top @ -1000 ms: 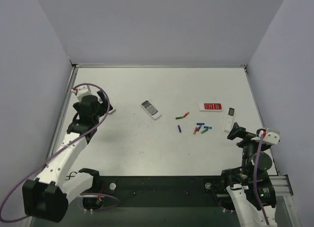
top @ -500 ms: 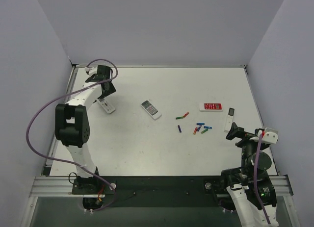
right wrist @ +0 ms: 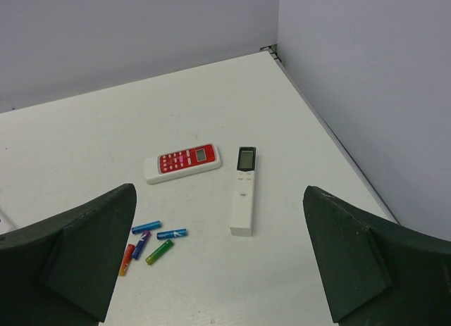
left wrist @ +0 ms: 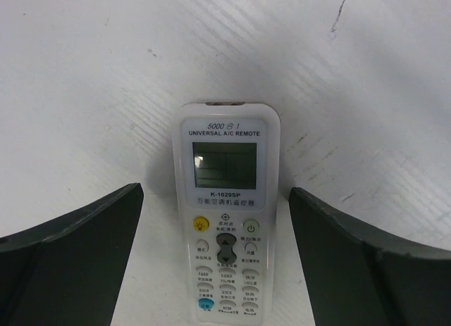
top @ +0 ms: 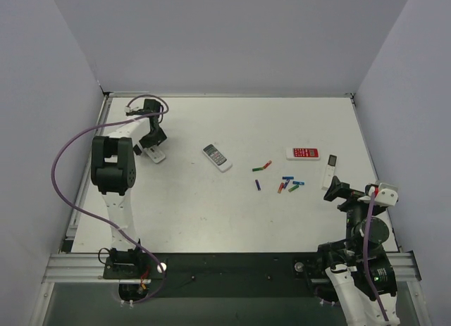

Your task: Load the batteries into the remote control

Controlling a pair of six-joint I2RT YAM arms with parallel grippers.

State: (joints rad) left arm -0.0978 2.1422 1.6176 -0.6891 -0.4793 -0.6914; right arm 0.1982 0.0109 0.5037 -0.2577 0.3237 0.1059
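The remote control point(left wrist: 225, 220) is small and white, face up, with a dark grey-green display and yellow, green and blue buttons; it lies at the table's far left point(top: 154, 155). My left gripper point(left wrist: 215, 193) is open right above it, one finger on each side with a gap to each point(top: 151, 144). Several batteries point(top: 285, 184), red, green and blue, lie scattered right of centre and also show in the right wrist view point(right wrist: 151, 239). My right gripper point(right wrist: 218, 193) is open and empty, raised near the right edge point(top: 335, 188).
Another white remote point(top: 217, 157) lies mid-table. A red flat remote point(top: 303, 153) and a slim white remote with a dark display point(right wrist: 244, 189) lie by the batteries. Grey walls close in the left, far and right sides.
My left arm has come down over the remote, its gripper just starting to close. The right arm has barely moved.
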